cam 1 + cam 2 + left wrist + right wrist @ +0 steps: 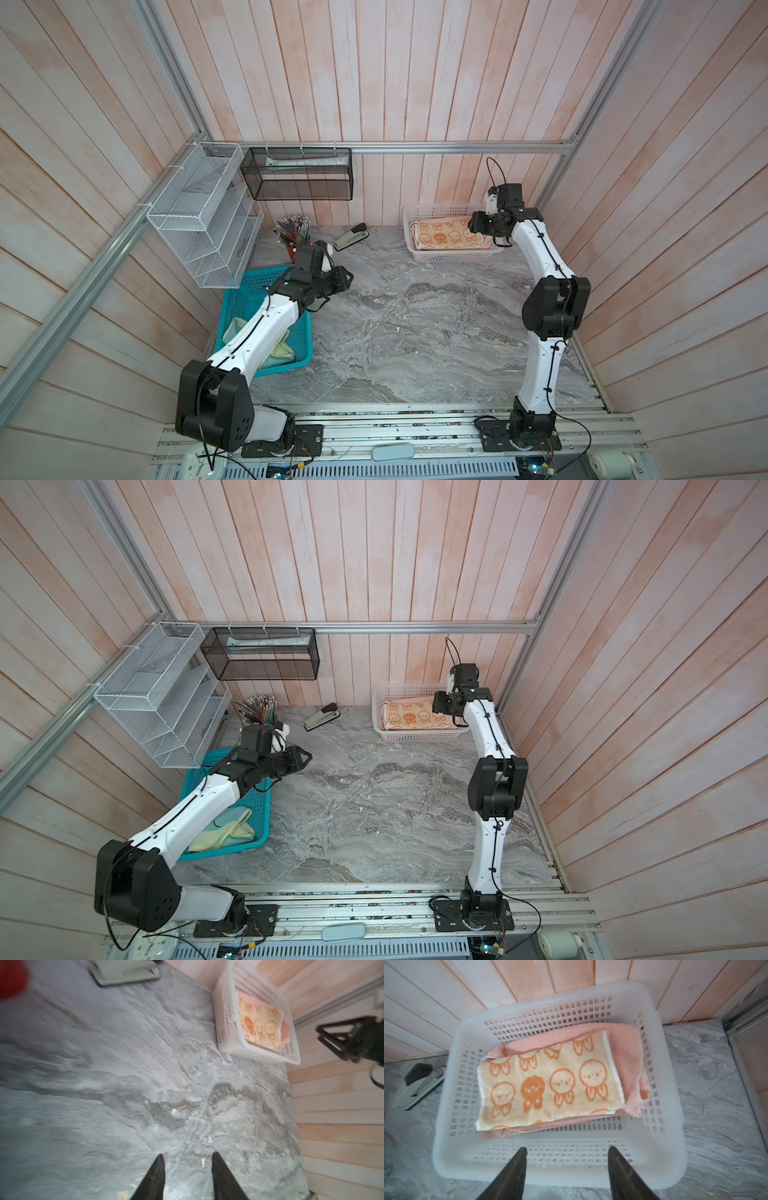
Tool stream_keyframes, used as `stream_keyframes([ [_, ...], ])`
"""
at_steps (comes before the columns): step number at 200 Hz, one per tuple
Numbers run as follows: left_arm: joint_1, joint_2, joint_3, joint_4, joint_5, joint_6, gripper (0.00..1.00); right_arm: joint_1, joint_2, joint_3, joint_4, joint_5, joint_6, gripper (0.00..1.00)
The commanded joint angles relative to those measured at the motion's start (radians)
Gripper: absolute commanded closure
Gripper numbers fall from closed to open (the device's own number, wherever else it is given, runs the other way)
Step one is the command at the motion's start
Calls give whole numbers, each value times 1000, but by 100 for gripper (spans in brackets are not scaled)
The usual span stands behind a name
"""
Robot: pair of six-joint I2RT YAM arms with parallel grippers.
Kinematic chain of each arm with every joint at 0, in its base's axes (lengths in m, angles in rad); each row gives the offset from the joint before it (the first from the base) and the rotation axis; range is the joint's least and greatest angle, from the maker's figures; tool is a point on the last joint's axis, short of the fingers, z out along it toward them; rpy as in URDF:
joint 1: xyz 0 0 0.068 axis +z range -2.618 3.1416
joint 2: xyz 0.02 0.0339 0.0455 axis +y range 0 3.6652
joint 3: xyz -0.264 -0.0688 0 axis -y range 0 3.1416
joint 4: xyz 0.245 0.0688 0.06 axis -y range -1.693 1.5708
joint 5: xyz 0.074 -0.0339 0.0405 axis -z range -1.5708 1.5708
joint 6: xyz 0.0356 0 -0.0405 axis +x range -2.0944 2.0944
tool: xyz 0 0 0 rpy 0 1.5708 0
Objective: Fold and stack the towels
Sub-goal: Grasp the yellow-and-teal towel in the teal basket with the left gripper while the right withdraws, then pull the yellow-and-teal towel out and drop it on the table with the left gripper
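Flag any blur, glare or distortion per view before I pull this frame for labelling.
Left wrist: motion blur smears the marble tabletop and the stapler. Right wrist: bunny towel crisp, light even, no glare. Both top views: sharp and evenly lit, but the wide-angle lens fans the wall planks outward toward the edges.

Small towel on larger towel — both inside far basket.

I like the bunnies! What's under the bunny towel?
A folded pink towel lies under the bunny towel. Anything below the pink one is covered.
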Motion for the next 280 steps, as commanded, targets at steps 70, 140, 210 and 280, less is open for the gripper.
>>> stream_keyframes([
  [70, 444, -237, -252, -341, -319, -75, 7, 281, -542, -872, 393, -78, 154, 37],
  [140, 483, 0, -428, -140, -98, -85, 21, 469, -621, -1143, 500, -98, 292, 37],
  [210, 483, -160, -282, -178, 105, 27, 100, 486, -706, -1162, 491, -20, 300, 37],
  [280, 364, -333, 171, -261, 302, 12, 100, 485, -749, -1163, 503, -26, 315, 38],
])
